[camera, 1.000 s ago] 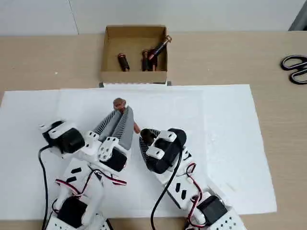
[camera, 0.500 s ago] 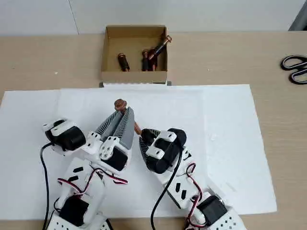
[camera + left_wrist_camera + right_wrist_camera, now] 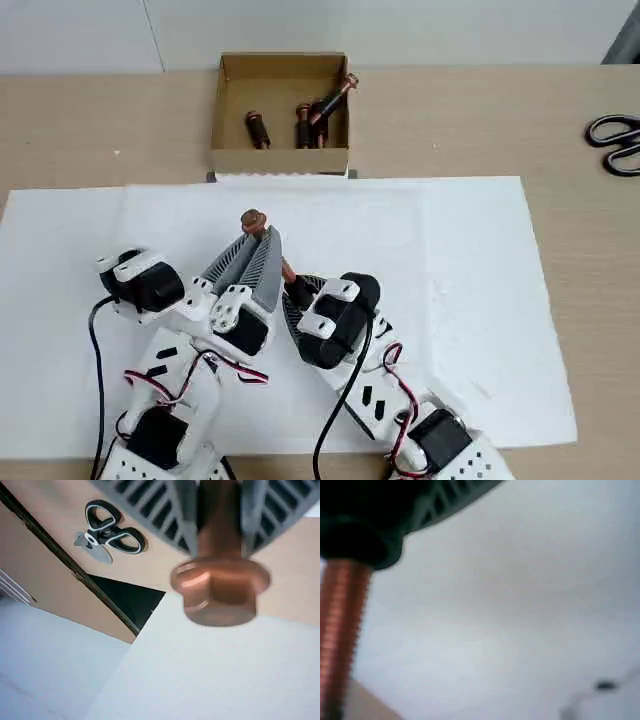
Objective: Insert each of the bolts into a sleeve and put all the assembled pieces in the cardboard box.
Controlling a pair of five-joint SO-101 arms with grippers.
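Left gripper point(image 3: 257, 236): clamped on the bolt point(image 3: 252, 219) just under its copper head, over the white paper point(image 3: 460, 280).
Right gripper point(image 3: 297, 292): closed on the black sleeve point(image 3: 355, 535), just beside the left gripper.
Bolt thread: it comes out of the sleeve.
Change: the right arm has come closer to the left one, and the bolt head has shifted a little toward the arms.
Cardboard box point(image 3: 228, 158): beyond the paper, well apart, with assembled pieces inside.

bare paper point(image 3: 400, 230) thru to cardboard box point(image 3: 280, 160), scissors point(image 3: 612, 145) far rt

High view down over the table point(image 3: 500, 120); both wrist views close on one bolt point(image 3: 220, 587)
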